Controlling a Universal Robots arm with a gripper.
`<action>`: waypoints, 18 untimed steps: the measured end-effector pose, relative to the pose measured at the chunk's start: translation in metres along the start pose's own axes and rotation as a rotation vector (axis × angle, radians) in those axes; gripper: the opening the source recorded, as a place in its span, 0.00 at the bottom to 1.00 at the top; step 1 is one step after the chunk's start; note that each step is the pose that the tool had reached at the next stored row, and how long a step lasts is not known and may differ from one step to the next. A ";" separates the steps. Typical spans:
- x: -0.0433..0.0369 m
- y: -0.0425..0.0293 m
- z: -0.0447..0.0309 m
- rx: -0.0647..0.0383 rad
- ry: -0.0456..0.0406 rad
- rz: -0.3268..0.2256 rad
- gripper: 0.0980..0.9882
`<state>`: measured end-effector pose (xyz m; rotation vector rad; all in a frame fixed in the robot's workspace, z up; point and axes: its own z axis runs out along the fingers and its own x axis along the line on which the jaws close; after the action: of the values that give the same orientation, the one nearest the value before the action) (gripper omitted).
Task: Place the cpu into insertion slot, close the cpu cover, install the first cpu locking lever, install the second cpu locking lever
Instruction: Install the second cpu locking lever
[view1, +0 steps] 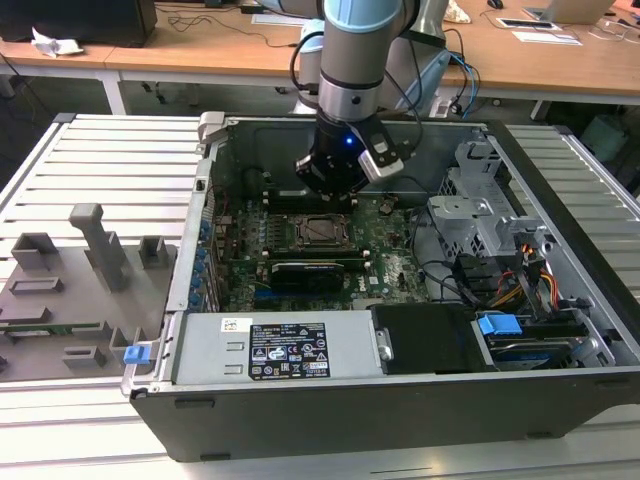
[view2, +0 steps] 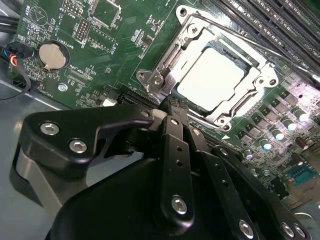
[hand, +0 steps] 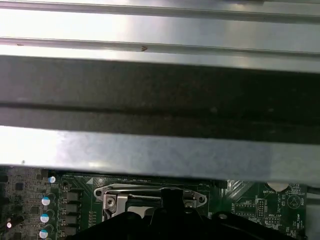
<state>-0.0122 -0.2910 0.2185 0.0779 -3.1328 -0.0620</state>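
Observation:
The cpu (view2: 210, 75) lies silvery side up in the insertion slot (view1: 322, 230) on the green motherboard. The cpu cover (view2: 167, 60), a metal frame, lies flat around it, and the chip shows through its window. A thin lever rod (view2: 250, 45) runs along the socket's side by the memory slots. My gripper (view2: 171, 107) hangs just above the board at the socket's edge, fingers together, nothing visible between them. In the exterior view the gripper (view1: 335, 192) hovers over the socket's far side. The first wrist view has the gripper (hand: 170, 196) in front of the cover (hand: 150, 196).
A black expansion card (view1: 310, 272) lies just nearer than the socket. Memory slots (view2: 280, 25) flank it, with a coin battery (view2: 52, 55) on the board. The case wall (hand: 160, 95) rises close behind. Drive cage (view1: 480, 205), cables and power supply (view1: 285, 350) crowd the case.

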 end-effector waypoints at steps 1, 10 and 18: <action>0.0001 -0.0012 0.0000 0.000 0.0000 0.000 0.01; 0.0004 -0.0065 -0.0004 0.000 0.0001 0.000 0.01; 0.0005 -0.0053 -0.0331 0.000 0.0001 0.000 0.01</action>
<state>-0.0122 -0.2975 0.2514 0.0780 -3.1327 -0.0619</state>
